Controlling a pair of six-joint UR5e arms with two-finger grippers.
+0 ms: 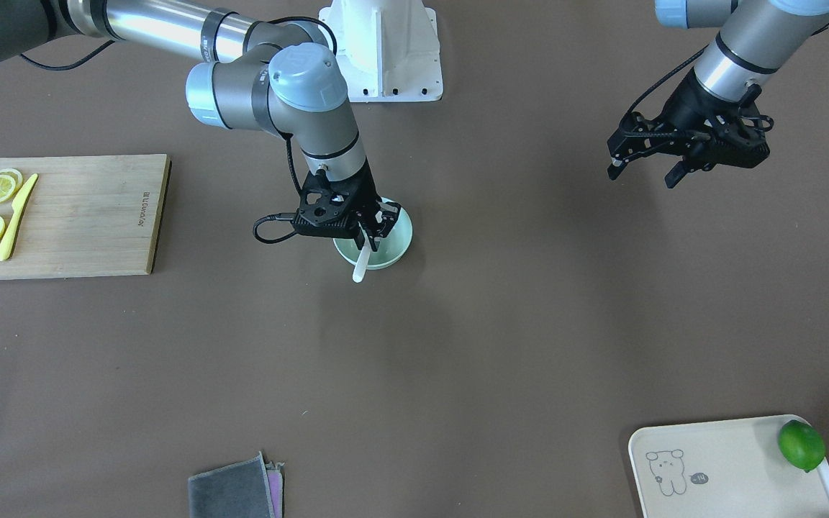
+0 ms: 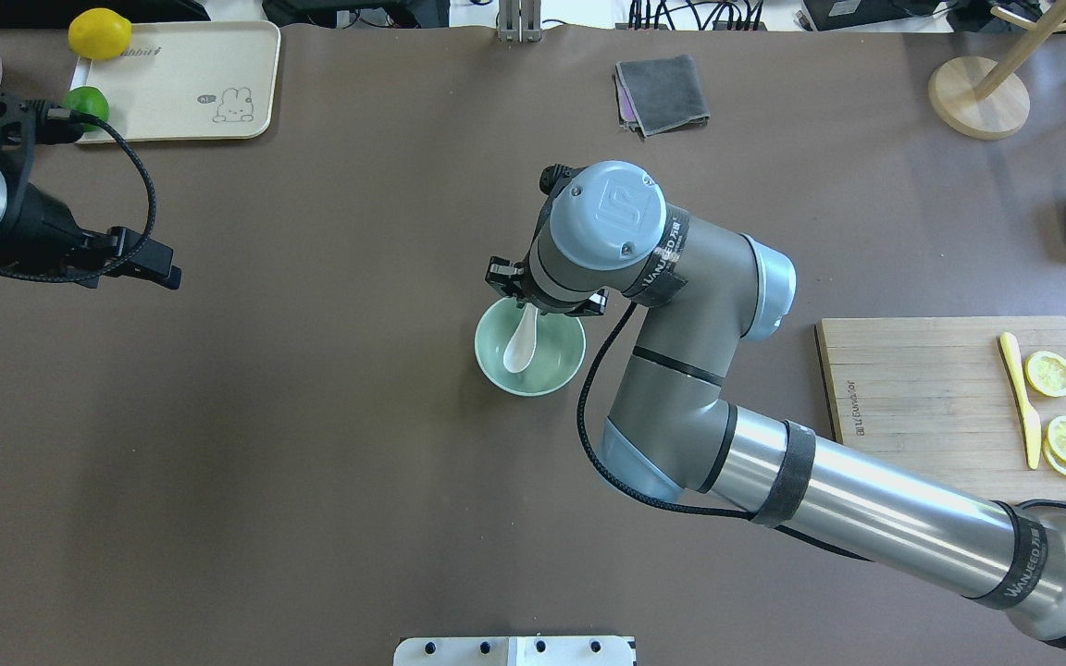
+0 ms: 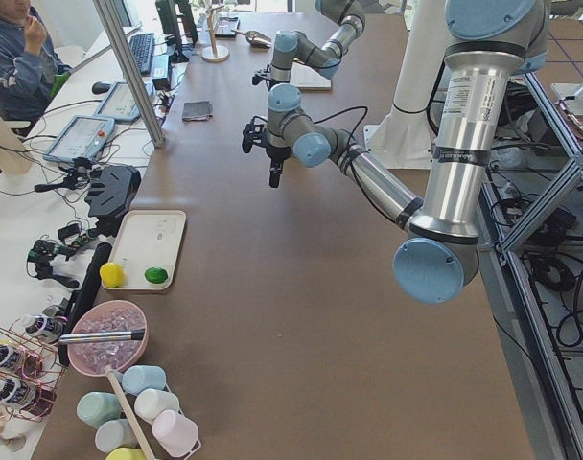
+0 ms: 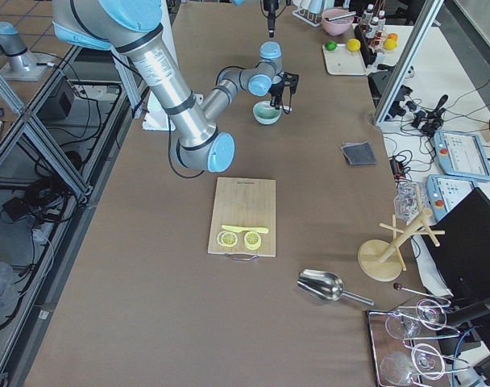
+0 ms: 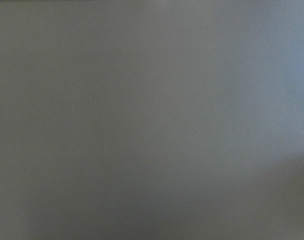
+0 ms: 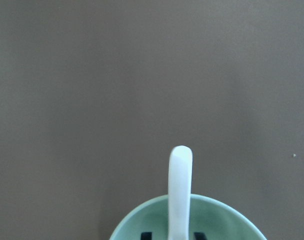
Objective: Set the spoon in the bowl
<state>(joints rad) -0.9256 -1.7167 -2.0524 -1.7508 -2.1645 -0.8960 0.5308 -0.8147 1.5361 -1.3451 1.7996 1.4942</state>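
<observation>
White spoon (image 2: 522, 344), mint-green bowl (image 2: 556, 368), brown table (image 2: 311, 462), yellow knife (image 2: 1020, 398), green lime (image 2: 89, 100)

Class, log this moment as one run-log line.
right gripper: open, fingers astride spoon handle | spoon: scoop in bowl | left gripper: open, empty

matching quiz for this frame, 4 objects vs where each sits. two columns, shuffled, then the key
Column A
1. spoon
2. lime
3. yellow knife
4. grey cloth

Column B
a. on the cutting board
b. directly on the table
c. scoop down inside the bowl
d. on the tray

Pairs: 1-c, 2-d, 3-a, 4-b
</observation>
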